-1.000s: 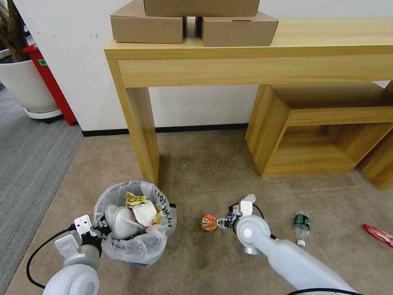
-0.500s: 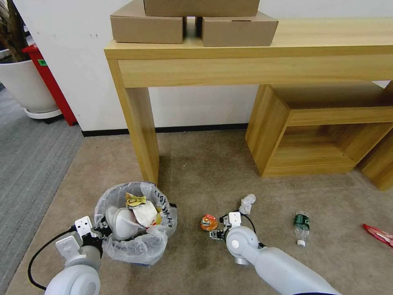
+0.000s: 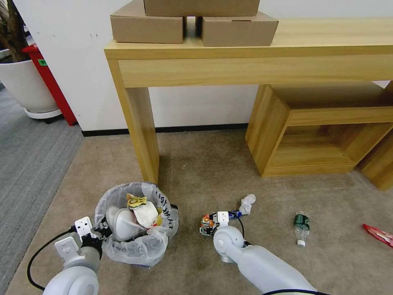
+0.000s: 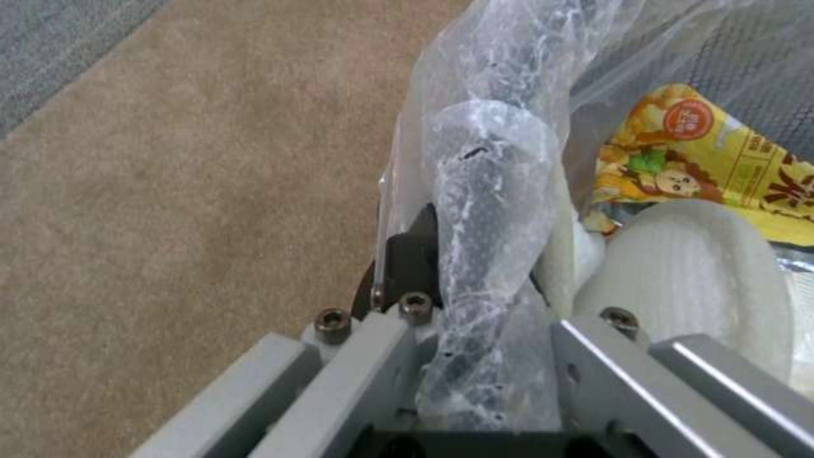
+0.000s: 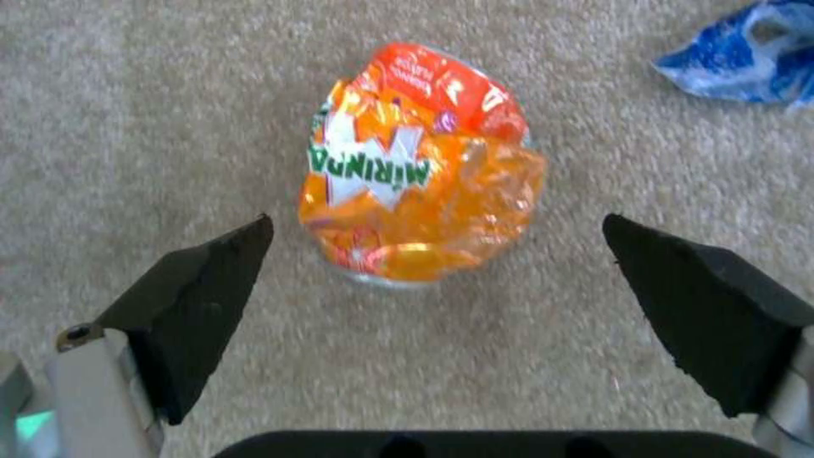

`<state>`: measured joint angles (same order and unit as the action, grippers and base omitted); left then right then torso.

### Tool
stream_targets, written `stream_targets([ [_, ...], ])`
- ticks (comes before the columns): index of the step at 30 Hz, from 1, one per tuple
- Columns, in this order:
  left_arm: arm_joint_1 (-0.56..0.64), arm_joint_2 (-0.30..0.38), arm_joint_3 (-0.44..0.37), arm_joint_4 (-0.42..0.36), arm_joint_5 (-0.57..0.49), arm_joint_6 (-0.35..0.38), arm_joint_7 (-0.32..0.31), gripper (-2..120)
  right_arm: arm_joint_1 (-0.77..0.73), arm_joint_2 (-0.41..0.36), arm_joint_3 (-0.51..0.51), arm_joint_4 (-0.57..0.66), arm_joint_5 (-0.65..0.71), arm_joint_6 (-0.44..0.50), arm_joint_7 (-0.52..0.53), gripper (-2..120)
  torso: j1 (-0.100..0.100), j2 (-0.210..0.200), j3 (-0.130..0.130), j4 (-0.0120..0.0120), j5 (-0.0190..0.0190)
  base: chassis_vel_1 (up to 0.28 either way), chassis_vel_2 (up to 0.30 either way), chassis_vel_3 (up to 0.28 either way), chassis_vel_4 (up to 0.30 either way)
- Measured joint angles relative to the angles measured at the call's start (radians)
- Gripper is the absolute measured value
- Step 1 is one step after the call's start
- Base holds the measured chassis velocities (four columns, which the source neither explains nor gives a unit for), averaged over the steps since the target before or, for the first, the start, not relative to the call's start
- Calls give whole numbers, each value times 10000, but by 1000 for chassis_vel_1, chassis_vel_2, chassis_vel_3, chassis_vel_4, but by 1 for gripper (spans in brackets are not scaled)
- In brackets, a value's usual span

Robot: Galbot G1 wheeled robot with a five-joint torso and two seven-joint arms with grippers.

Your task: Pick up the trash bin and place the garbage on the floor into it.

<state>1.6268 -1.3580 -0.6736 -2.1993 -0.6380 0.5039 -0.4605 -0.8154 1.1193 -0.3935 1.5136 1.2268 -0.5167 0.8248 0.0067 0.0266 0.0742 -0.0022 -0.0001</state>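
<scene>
Orange wrapper (image 5: 420, 168) on the beige floor (image 3: 229, 172), right of the trash bin (image 3: 135, 223): crumpled, light, slippery (judged); best nipped across the bunched middle. Right pincer (image 5: 437, 312) spread wide, straddling it. Left pincer (image 4: 475, 356) clamped on the bin's bagged rim.

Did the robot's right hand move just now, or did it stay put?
Yes. The right gripper slid toward the robot's left, away from the crumpled white tissue lying fixed on the beige carpet, and now hangs open over the crumpled orange wrapper.
</scene>
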Motion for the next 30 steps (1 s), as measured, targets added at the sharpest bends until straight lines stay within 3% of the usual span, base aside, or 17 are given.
stream_targets([
  [8, 58, 196, 22, -47, -203, -22, 14, 1, 131, 901, 54, -1052, -993, 506, -524, 99, 0, 0, 0, 0, 0, 0, 0, 0, 0],
  [21, -14, 177, 115, 21, -219, -23, 14, 1, 178, 1425, 272, -2113, -1655, 800, -849, 96, 0, 0, 0, -1, 0, 0, 0, 0, 0],
  [30, 35, 181, 149, -76, -267, 7, 6, 1, 317, 1827, 166, -2841, -2044, 1068, -1151, 74, 0, 0, 0, 0, 2, 0, 0, 0, 0],
])
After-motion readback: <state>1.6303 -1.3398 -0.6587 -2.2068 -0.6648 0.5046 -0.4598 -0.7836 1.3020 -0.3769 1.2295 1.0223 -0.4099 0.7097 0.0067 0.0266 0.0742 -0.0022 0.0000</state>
